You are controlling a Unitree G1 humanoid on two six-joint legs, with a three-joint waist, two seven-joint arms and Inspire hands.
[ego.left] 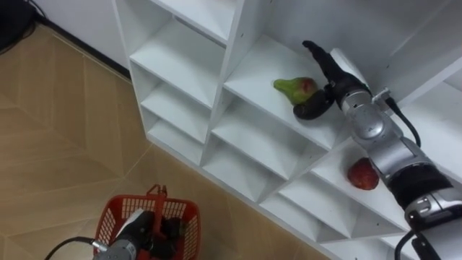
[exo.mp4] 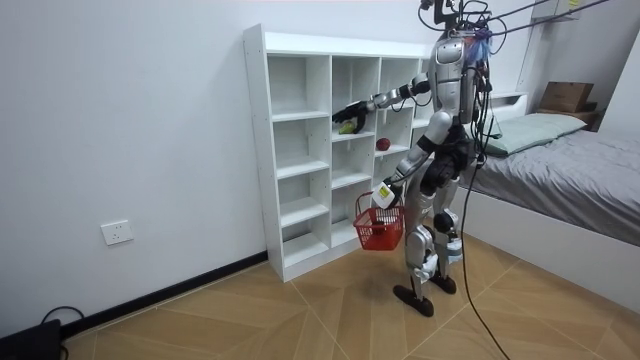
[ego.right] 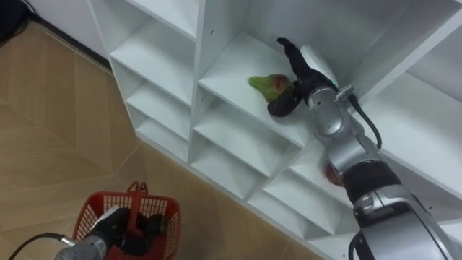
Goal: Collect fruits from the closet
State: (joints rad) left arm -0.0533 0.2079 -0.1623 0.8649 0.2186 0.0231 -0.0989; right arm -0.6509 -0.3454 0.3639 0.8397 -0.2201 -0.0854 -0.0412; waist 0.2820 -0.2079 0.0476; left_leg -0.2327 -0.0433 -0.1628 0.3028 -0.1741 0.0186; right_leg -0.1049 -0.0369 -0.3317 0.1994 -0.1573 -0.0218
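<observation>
The right hand (ego.left: 328,76) spreads wide just right of the pear (ego.left: 294,88), which lies lengthwise leftward, thumb seemingly touching; the left hand (ego.left: 144,230) grips the basket (ego.left: 110,215).

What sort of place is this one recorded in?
Likely a bedroom in a home: a bed with grey bedding and a pillow, a white cubby shelf against the wall, wood flooring.
</observation>
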